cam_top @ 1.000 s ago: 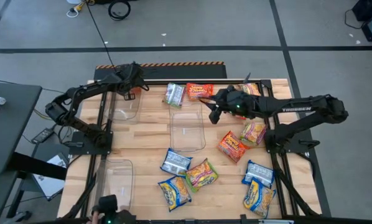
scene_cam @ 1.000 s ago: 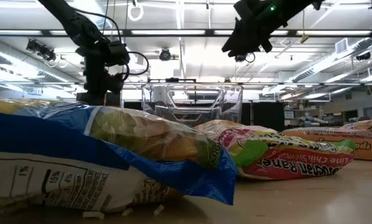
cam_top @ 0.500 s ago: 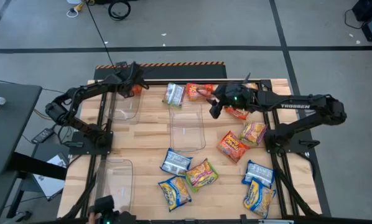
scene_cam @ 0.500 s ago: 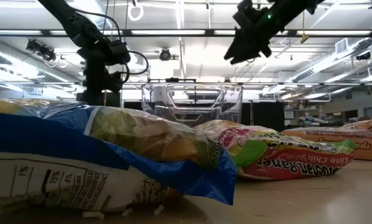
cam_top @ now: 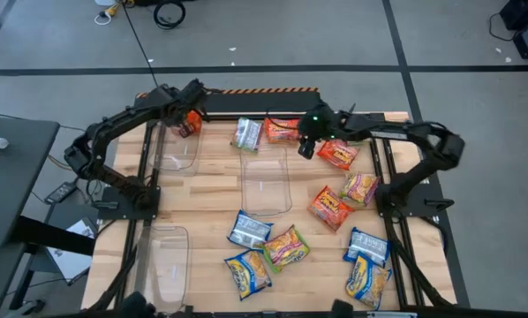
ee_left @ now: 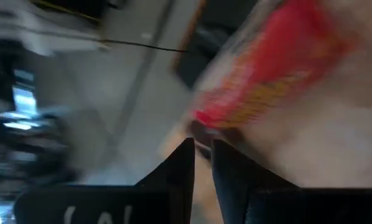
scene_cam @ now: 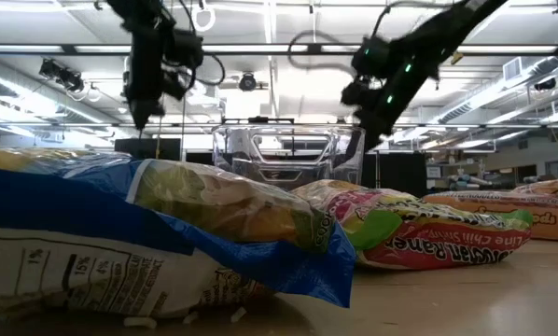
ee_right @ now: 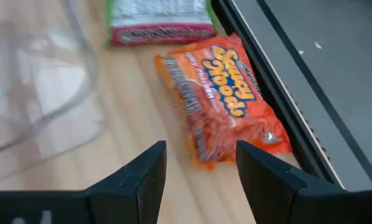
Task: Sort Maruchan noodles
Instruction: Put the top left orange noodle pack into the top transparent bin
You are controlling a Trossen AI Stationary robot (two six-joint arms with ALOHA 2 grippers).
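Noodle packets [cam_top: 287, 246] lie outside the empty middle bin [cam_top: 266, 183].

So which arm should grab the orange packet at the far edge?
Right. The right gripper hangs open beside that orange packet, which fills its wrist view. The left gripper is empty, near another orange packet at the far-left bin.

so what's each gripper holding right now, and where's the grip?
Left gripper is empty, near an orange-red noodle packet at the far-left clear bin. Right gripper is open and empty, above an orange-red packet on the table.
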